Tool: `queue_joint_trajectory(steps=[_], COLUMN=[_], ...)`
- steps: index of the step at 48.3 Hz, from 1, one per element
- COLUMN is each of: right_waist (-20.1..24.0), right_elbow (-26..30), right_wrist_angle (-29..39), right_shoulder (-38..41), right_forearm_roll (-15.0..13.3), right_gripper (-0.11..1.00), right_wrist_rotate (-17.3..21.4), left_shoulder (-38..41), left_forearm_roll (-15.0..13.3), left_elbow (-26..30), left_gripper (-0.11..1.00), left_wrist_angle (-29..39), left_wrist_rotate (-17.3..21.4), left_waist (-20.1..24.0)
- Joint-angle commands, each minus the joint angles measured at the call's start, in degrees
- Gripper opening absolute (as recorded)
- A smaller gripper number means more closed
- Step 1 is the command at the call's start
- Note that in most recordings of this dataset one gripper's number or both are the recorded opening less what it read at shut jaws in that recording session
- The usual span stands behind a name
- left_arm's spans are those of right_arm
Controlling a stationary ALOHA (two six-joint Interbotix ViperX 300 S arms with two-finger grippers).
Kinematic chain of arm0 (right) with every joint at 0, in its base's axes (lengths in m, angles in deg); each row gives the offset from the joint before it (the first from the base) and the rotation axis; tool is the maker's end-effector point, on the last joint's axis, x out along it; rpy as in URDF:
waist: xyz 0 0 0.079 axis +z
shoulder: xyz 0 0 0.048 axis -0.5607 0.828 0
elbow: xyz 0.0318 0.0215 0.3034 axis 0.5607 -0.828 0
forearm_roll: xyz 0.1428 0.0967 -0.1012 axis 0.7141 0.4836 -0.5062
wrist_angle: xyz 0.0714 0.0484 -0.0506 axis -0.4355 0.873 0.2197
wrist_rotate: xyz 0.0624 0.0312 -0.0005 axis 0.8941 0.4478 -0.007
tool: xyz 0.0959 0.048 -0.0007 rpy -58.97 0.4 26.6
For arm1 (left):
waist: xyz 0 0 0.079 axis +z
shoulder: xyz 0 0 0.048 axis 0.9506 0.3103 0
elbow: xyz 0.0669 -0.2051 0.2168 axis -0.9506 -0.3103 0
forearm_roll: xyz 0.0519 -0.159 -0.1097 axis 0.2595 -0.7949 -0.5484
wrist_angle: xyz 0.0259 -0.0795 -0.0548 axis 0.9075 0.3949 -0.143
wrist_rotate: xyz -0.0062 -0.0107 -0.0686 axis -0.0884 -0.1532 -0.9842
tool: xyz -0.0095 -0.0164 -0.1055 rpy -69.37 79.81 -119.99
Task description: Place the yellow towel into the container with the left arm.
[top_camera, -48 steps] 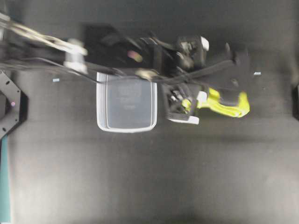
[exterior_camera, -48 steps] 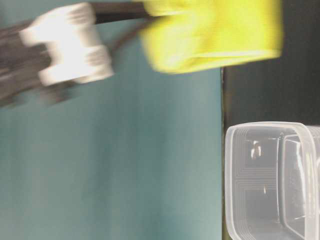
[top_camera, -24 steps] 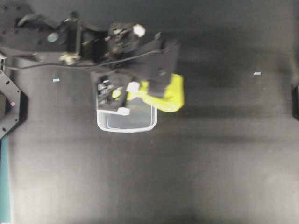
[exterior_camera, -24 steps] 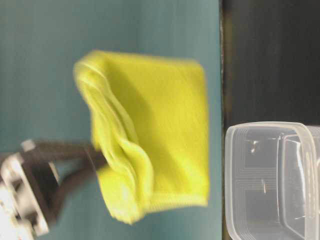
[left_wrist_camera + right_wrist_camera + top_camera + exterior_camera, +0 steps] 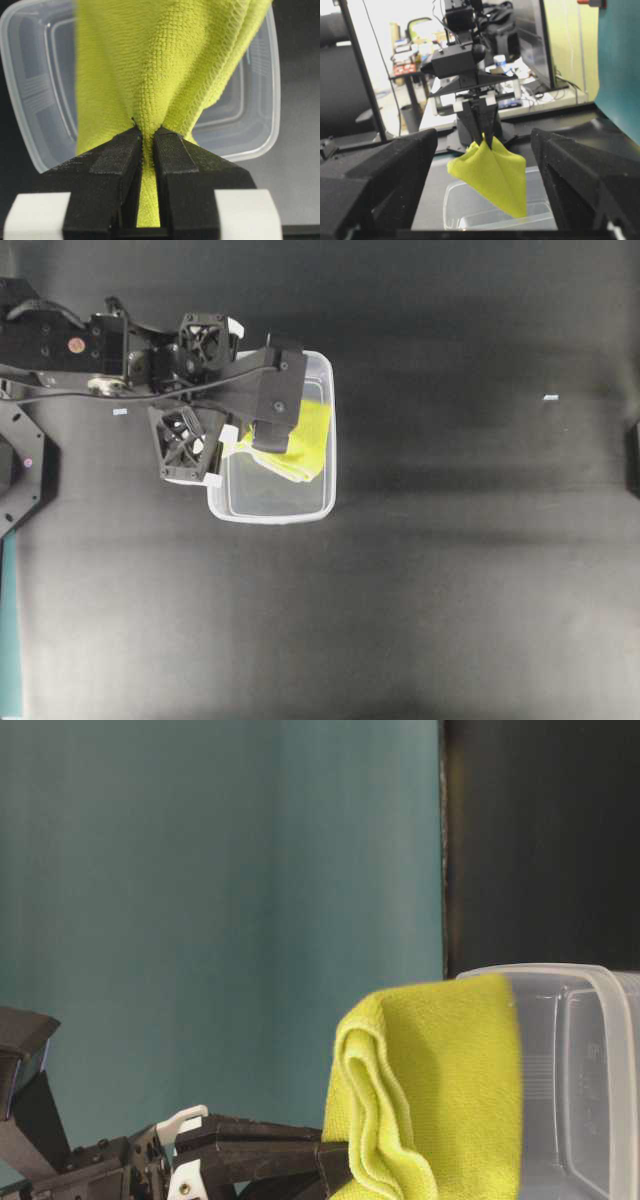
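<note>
Left hand [image 5: 147, 145] is pinching the yellow towel [image 5: 165, 65] tight at one corner, dangling it over the clear container [image 5: 325, 440] with its lower edge dipping inside. Next it probably needs lowering, then letting go.

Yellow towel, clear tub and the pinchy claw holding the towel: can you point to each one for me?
yellow towel [image 5: 165, 65], left wrist view, middle of the hanging cloth.
container [image 5: 275, 512], overhead view, bare near rim.
left gripper [image 5: 147, 145], left wrist view, between the pinching fingertips.
</note>
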Motion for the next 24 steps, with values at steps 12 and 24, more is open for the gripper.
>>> queue_joint_trajectory(steps=[12,24], right_waist=[-0.18,-0.18], right_elbow=[0.35,0.35], right_wrist_angle=[-0.26,-0.18], right_shoulder=[0.26,0.26], right_forearm_roll=[0.18,0.09], right_gripper=[0.73,0.73], right_wrist_rotate=[0.00,0.00], left_shoulder=[-0.79,0.35], left_forearm_roll=[0.18,0.18], left_elbow=[-0.09,-0.62], left_gripper=[0.05,0.45], left_wrist_angle=[-2.29,-2.37], left_wrist_rotate=[-0.09,-0.09], left_waist=[1.32,1.05])
